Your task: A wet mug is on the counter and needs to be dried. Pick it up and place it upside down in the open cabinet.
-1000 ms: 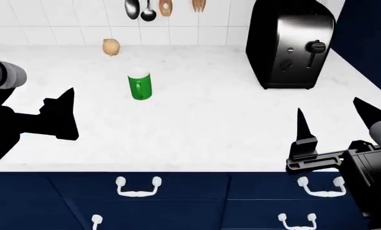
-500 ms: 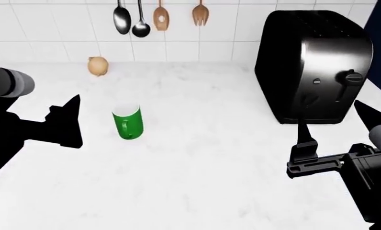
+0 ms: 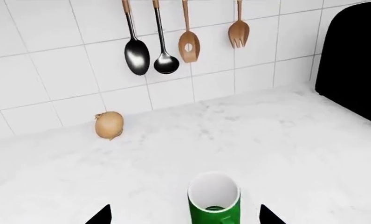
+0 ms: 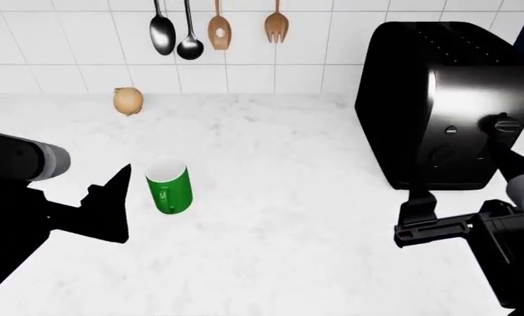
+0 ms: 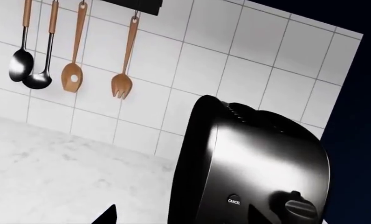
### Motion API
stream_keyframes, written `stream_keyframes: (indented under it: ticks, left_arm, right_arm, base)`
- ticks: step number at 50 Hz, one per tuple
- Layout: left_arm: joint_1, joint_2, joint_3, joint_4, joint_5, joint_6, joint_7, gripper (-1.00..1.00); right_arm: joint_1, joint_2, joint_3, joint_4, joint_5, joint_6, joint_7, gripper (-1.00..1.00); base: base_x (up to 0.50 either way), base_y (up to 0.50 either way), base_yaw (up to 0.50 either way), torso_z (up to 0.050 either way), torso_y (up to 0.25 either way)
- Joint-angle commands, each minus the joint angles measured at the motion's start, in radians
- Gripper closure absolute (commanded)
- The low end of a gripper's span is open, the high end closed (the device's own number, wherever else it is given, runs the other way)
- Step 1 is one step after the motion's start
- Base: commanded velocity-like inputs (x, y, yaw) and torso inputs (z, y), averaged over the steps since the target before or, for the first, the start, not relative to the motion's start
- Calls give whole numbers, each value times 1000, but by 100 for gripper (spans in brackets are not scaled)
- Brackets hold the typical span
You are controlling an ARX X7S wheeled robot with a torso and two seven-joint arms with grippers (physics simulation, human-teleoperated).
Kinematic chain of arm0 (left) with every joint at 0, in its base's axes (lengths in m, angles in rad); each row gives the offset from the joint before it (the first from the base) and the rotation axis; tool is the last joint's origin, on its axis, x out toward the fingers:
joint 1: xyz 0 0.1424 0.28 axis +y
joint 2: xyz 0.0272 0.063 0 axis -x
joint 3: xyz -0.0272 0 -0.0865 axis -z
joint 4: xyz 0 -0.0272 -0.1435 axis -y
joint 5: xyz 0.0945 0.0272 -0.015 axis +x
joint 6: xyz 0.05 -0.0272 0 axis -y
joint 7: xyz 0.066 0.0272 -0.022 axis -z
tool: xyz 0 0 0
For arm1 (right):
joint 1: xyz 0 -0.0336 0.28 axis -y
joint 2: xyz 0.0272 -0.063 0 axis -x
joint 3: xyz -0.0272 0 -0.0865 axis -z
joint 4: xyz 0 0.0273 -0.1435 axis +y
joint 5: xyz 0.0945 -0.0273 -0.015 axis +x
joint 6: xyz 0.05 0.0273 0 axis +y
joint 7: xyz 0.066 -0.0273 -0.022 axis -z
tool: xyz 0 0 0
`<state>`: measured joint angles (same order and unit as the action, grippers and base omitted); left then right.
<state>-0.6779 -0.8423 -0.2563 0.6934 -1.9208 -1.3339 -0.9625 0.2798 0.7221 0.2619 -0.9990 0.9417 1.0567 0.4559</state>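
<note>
Worktop [image 4: 271, 263]: white marble look with faint grey veins, running back to a white tiled wall; it carries everything below.
Toaster [image 4: 442, 105]: big glossy black box, well to the right of the mug, with a lever and a knob on its front face.
Right end effector [image 4: 472, 191]: black, low by the toaster's front, far from the mug; its tips stand spread, released, grasping nothing.
Left end effector [image 4: 112, 201]: black, just left of the mug and apart from it; in the left wrist view its two tips sit either side of the mug with clear gaps, released.
Mug [image 4: 169, 187]: bright green, upright on the worktop, pale inside showing, handle facing forward.
Utensils [image 4: 214, 26]: two dark ladles, a wooden spatula and a wooden fork, hanging on the wall behind the mug.
Onion [image 4: 128, 101]: tan, against the wall behind the mug.
</note>
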Motion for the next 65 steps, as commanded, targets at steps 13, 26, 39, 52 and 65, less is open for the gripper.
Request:
stream_keyframes:
  ticks: [13,26,39,52,65]
  left_arm:
    - [187,227,87,75,486,-102,261,-100]
    - [209,295,270,-23,804,62,400,-100]
    - [267,317,378,-92,980,220,485,-100]
    - [272,336,415,-153,1048,288,506,-100]
    - [235,368,445,-219,1100,332,506,-100]
  right_arm:
    - [-58,15,-101,32,-133,-102,-32,-100]
    - [-50,22,-117,35,-131,-108,-27,-100]
    - [-75,18,-139,59,-165,-150,-41,-100]
    - [-91,14,-161,81,-197,-184,-49,-100]
    - [-102,11,-180,101,-220,-209,-57,-100]
  base:
    - [0,0,0,0,0]
    - [0,0,0,0,0]
    - [0,0,0,0,0]
    - [0,0,0,0,0]
    - [0,0,0,0,0]
